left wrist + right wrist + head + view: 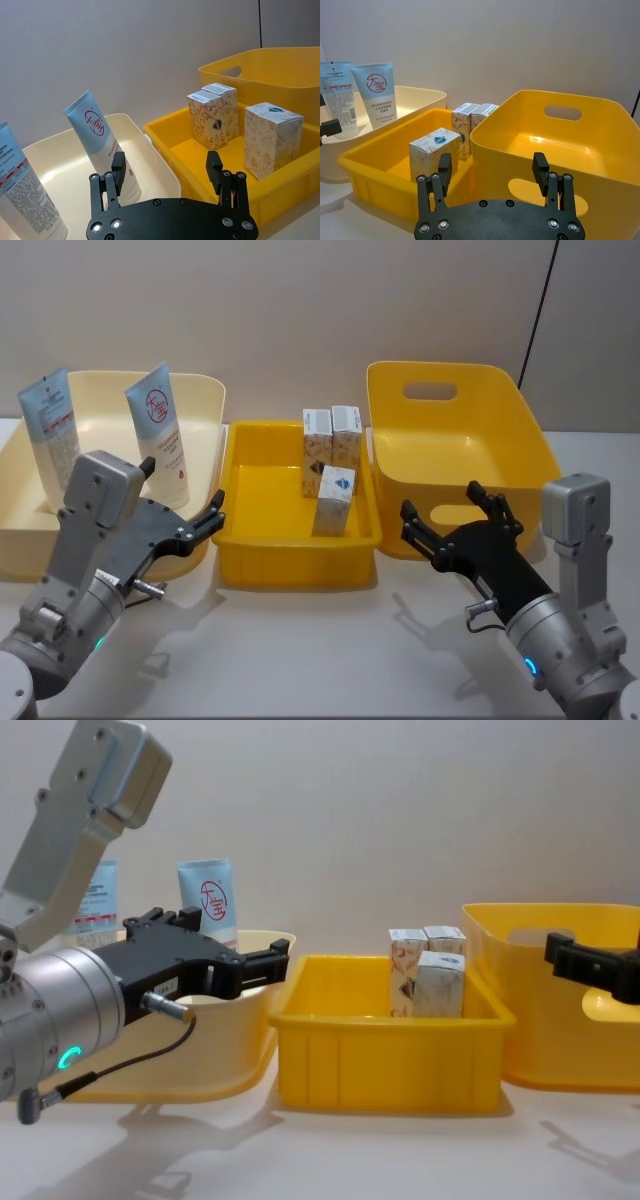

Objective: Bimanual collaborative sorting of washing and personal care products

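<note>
Broadly, a white bench [300,640] carries three containers in a row. A deep yellow plastic bin with handle cut-outs [480,415] stands directly ahead of the right tool [491,165]. A wide cream plastic bin [100,410] sits ahead of the left tool [166,167]. A shallow yellow plastic tray [295,568] lies between the two tools, touching or nearly touching both bins.

The left tool hangs over the cream bin's near corner, beside the tray, its black fingers spread wide and holding nothing. The right tool hovers above the bench at the deep bin's near wall, its fingers likewise spread wide and holding nothing.

Two pale blue squeeze tubes stand cap-down in the cream bin. The tube with a red circle logo [163,440] is just beyond the left tool's fingers, and the tube with small red print [52,435] is farther to that tool's left.

Three small tall white cartons stand upright in the tray. Two cartons [317,445] [346,440] stand side by side at the far wall. The third carton [334,500] stands just in front of them, nearer the tools.
</note>
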{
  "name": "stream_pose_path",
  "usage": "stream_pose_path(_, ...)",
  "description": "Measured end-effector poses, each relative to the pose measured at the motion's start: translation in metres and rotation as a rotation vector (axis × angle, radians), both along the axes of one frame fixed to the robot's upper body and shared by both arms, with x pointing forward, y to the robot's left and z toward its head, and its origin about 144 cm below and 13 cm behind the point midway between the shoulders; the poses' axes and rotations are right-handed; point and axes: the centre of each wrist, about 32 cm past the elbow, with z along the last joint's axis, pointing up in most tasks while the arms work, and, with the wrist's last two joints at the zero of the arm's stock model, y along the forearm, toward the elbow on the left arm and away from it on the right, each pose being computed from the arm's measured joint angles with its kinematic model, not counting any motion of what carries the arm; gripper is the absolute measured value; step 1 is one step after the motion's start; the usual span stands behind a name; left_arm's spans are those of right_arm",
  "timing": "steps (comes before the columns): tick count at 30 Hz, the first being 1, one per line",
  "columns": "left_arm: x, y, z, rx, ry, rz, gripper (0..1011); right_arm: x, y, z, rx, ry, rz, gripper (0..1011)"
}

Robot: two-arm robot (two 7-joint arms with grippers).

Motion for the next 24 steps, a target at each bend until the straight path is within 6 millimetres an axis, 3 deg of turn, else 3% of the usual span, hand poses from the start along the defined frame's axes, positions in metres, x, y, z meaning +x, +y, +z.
stream_pose_path(24, 0.0000, 0.0000, 0.0000, 0.000, 0.000, 0.000, 1002, 0.0000, 0.0000, 0.0000, 0.000, 0.000, 0.000, 1001)
